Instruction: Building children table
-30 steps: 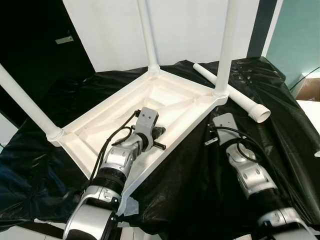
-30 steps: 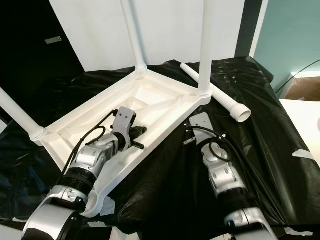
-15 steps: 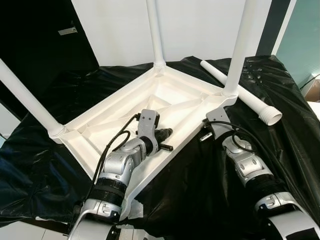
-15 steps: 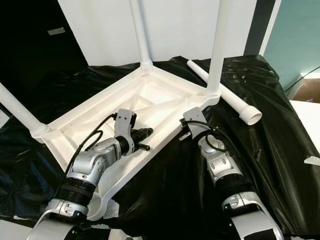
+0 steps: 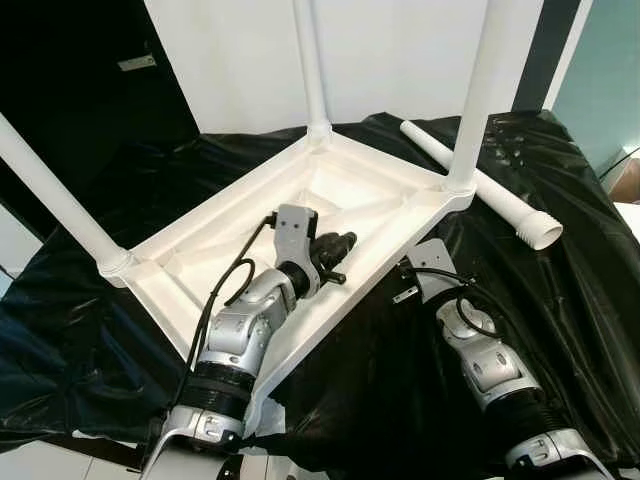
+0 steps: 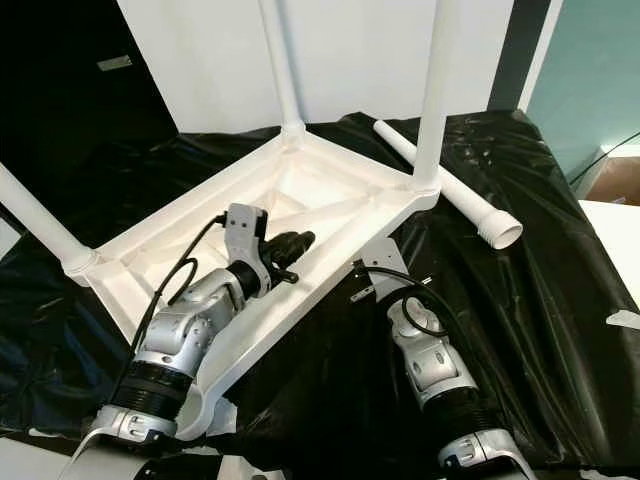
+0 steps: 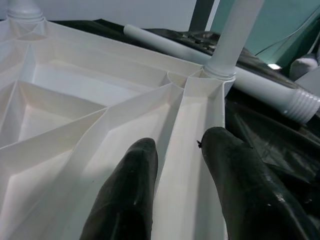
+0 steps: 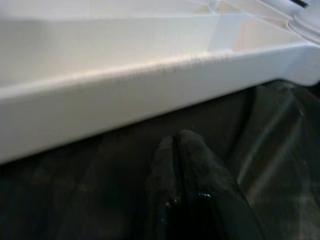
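A white children's table (image 5: 200, 240) lies upside down on a black sheet, its ribbed underside facing up. Three white legs stand in its corners: left (image 5: 50, 190), back (image 5: 310, 60), right (image 5: 480, 90). A loose fourth leg (image 5: 505, 205) with a threaded end lies on the sheet behind the right corner. My left gripper (image 5: 342, 245) hovers open inside the underside, its fingers (image 7: 132, 170) either side of a rib (image 7: 182, 150) near the right rim. My right gripper (image 8: 175, 142) is shut with nothing in it, low over the sheet just outside the table's near-right rim (image 8: 125, 80).
The black plastic sheet (image 5: 560, 300) covers the whole work surface and hangs over its edges. A white wall (image 5: 390, 50) stands close behind the table, with a dark area to the left. A scrap of pale tape (image 5: 265, 412) sits at the table's near corner.
My right arm has drawn back toward me, away from the table's right corner. My left gripper has lifted and shifted a little farther into the underside. The camera shifted earlier.
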You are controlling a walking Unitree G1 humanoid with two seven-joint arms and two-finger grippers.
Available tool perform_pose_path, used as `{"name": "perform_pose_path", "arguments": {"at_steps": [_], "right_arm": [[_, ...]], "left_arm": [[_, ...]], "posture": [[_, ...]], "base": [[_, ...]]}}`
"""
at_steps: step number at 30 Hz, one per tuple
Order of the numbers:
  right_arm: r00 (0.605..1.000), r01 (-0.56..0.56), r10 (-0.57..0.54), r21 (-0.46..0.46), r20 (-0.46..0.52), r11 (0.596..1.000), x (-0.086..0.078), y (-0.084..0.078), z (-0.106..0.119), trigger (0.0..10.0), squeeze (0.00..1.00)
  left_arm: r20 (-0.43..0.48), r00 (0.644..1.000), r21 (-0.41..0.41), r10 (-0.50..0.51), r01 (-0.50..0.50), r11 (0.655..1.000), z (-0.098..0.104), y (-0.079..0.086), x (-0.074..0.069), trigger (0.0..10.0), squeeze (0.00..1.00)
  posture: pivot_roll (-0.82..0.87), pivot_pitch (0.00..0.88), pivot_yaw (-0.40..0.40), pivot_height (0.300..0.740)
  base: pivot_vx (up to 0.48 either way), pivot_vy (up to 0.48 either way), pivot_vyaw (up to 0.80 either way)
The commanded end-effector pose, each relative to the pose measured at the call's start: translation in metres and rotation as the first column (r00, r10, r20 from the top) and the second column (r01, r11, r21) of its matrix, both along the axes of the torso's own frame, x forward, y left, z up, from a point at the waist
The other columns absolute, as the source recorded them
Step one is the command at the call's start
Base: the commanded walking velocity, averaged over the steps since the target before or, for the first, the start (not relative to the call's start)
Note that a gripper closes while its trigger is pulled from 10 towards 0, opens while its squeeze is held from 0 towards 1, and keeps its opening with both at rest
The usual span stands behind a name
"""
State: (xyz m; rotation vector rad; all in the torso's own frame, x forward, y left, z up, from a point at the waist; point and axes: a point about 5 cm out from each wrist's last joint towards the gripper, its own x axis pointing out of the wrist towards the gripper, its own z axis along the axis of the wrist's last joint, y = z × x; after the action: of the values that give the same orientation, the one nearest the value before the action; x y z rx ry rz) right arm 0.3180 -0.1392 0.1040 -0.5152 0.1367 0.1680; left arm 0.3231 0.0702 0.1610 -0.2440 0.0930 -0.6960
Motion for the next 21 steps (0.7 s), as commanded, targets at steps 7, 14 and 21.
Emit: {"name": "perform_pose_path", "arguments": {"at_steps": [7, 14, 21], "right_arm": [[1.0, 0.002, -0.002, -0.015, -0.026, 1.0, -0.002, -0.004, -0.006, 10.0, 0.0], [1.0, 0.009, -0.01, -0.012, -0.022, 1.0, -0.004, -0.001, -0.001, 10.0, 0.0], [1.0, -0.004, 0.004, -0.009, -0.027, 1.0, -0.006, 0.002, -0.003, 10.0, 0.0]], "left_arm": [[-0.078, 0.997, 0.282, 0.03, -0.007, 0.959, -0.024, 0.029, 0.013, 10.0, 0.0], [-0.089, 0.938, 0.438, 0.335, -0.265, 0.859, -0.039, 0.075, 0.024, 10.0, 0.0], [-0.114, 0.905, 0.384, 0.41, -0.34, 0.858, -0.04, 0.087, 0.015, 10.0, 0.02]], "posture": [[-0.09, 0.0, 0.112, 0.74], [-0.07, 0.0, 0.107, 0.74], [-0.06, 0.0, 0.104, 0.74]], "base": [[0.0, 0.0, 0.0], [0.0, 0.0, 0.0], [0.0, 0.0, 0.0]]}}
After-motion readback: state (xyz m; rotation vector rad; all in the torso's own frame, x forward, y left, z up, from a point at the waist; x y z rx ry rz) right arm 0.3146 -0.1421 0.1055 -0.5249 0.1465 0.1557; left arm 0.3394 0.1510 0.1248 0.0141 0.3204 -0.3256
